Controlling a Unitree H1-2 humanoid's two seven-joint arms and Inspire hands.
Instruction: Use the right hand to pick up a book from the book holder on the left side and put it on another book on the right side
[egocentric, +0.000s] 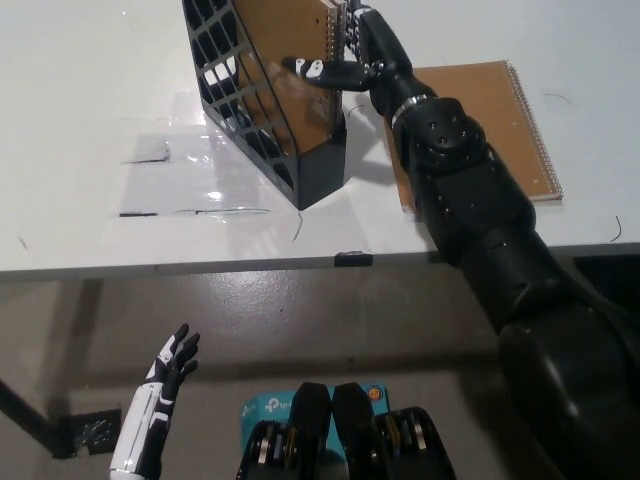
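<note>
While we reach across the white table (90, 110), our black right hand (350, 55) is at the black lattice plastic book holder (262, 110), at the spiral edge of the brown spiral-bound book (285, 30) that stands inside it. One finger lies across the brown cover, the others go behind the spiral edge, so the fingers straddle the edge of the book; whether they grip it firmly we cannot tell. We judge this to be the stage around the grasp, and the book is not yet lifted. To the right of the holder, the second brown spiral-bound notebook (495, 120) lies flat on the table. Next we need a firm grip, then a lift upward out of the holder. Our white left hand (165, 375) rests low, below the table edge, with fingers spread and holding nothing.
</note>
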